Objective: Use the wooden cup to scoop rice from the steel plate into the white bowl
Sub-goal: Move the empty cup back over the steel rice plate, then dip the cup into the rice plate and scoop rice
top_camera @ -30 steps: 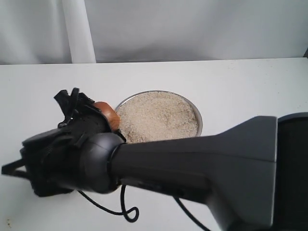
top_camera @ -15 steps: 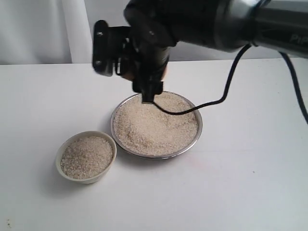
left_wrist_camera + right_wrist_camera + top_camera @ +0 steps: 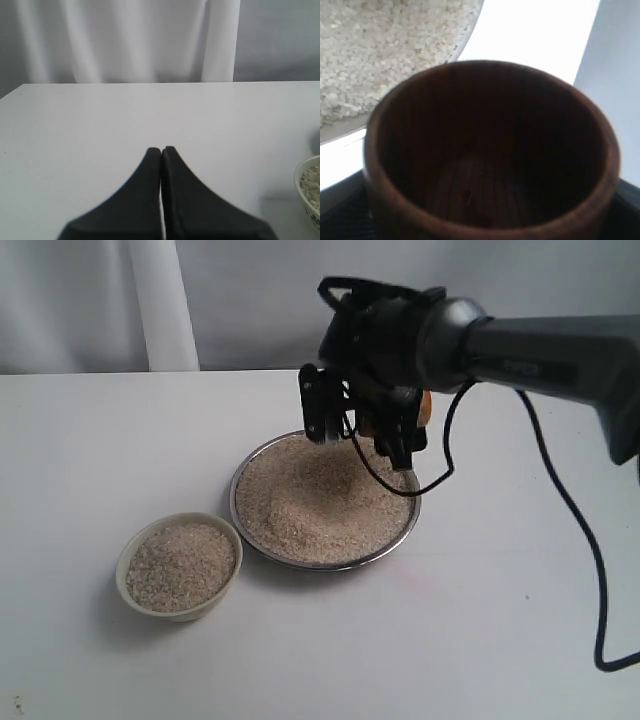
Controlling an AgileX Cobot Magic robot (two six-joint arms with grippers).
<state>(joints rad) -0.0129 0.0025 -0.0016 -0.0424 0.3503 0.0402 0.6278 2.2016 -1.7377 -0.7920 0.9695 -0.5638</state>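
The steel plate (image 3: 396, 539) sits mid-table, heaped with rice (image 3: 320, 495). My right gripper (image 3: 365, 430) hangs over the plate's far side, shut on the wooden cup (image 3: 425, 406), of which only an orange-brown sliver shows past the fingers. In the right wrist view the cup (image 3: 490, 150) fills the picture with its mouth toward the camera and its dark inside empty; the rice (image 3: 380, 45) and the plate's rim (image 3: 340, 127) lie beyond it. The white bowl (image 3: 135, 595) stands front left of the plate, holding rice (image 3: 180, 565). My left gripper (image 3: 161, 150) is shut and empty above bare table.
A black cable (image 3: 590, 570) trails from the right arm over the table's right side. White curtains (image 3: 160, 300) hang behind the table's far edge. The bowl's rim (image 3: 302, 185) shows at the edge of the left wrist view.
My right arm has swung from over the white bowl on the left, across and up, to the far right part of the steel plate, carrying the cup. The bowl is uncovered now.
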